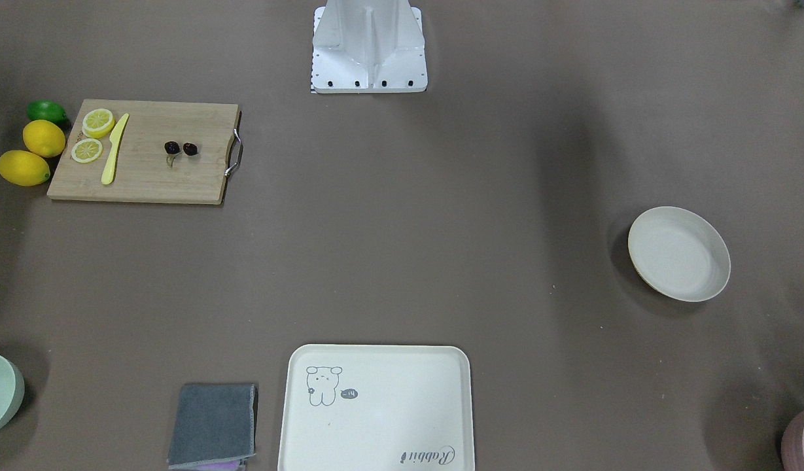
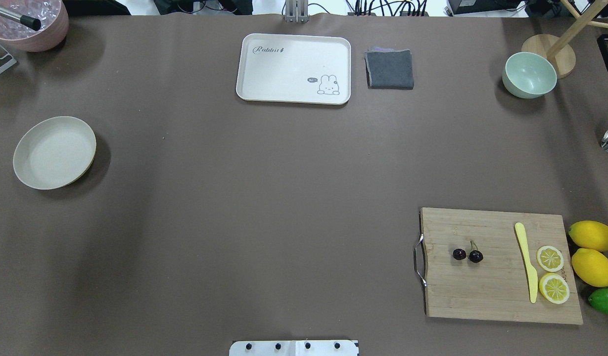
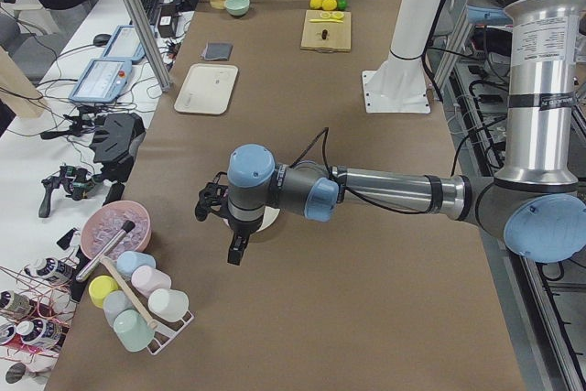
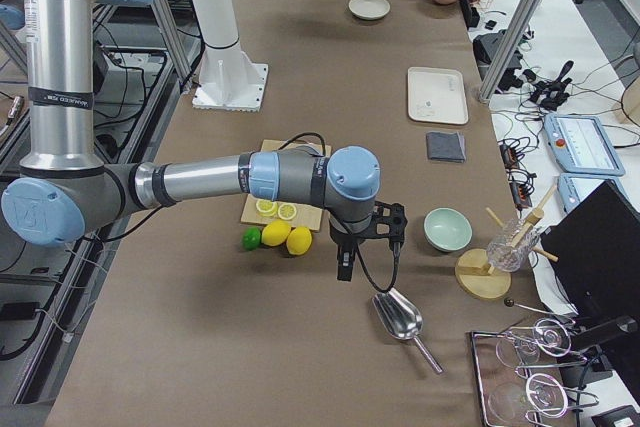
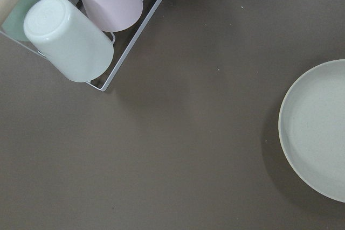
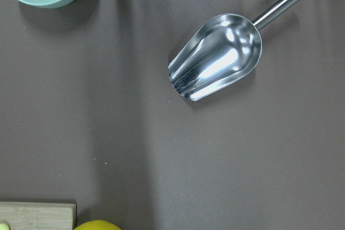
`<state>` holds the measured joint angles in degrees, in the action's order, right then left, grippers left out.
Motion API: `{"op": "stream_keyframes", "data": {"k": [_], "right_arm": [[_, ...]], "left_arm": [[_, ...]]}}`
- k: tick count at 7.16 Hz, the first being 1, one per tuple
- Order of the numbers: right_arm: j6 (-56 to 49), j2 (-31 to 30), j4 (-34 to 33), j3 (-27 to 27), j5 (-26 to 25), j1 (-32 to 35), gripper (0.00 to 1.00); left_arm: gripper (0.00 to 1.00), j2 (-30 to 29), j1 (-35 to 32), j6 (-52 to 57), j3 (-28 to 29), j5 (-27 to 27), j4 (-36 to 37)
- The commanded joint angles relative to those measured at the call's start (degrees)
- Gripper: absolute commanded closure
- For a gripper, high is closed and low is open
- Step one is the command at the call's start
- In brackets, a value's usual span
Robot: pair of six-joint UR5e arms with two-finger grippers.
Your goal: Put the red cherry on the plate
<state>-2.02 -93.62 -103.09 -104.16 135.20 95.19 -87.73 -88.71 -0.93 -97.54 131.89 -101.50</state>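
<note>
Light, round and probably apt to roll, the red cherry lies near the handle edge of the cutting board, best pinched at its stems; whether the left gripper and right gripper stand wide or narrow cannot be told.

Cutting board looks like pale wood with visible grain, plus a shiny metal handle. The scoop is mirror-polished metal. Table cover is matt brown and slightly creased. Plate is matt and smooth, red cherry glossy, knife smooth plastic, towel soft cloth.
</note>
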Motion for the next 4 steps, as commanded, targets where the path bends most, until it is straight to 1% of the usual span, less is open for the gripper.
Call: {"op": "stream_keyframes", "data": {"k": [1,2,3,4], "right_arm": [[0.0,-0.1,0.0,-0.1,0.0,0.0,0.0],[-0.1,-0.1,0.0,0.0,0.0,0.0,0.0],[-0.1,0.0,0.0,0.0,-0.1,0.0,0.0],[-0.1,0.1,0.0,0.0,-0.1,0.0,0.0]], "left_arm": [[0.02,-3.0,5.3,0.0,2.4,1.6,-6.9],[0.02,-3.0,5.9,-1.3,6.0,2.0,-13.8],[0.02,-4.5,8.2,-9.6,12.3,2.5,-22.3],[0.02,-6.8,12.3,-20.4,19.5,1.6,-31.6]]}}
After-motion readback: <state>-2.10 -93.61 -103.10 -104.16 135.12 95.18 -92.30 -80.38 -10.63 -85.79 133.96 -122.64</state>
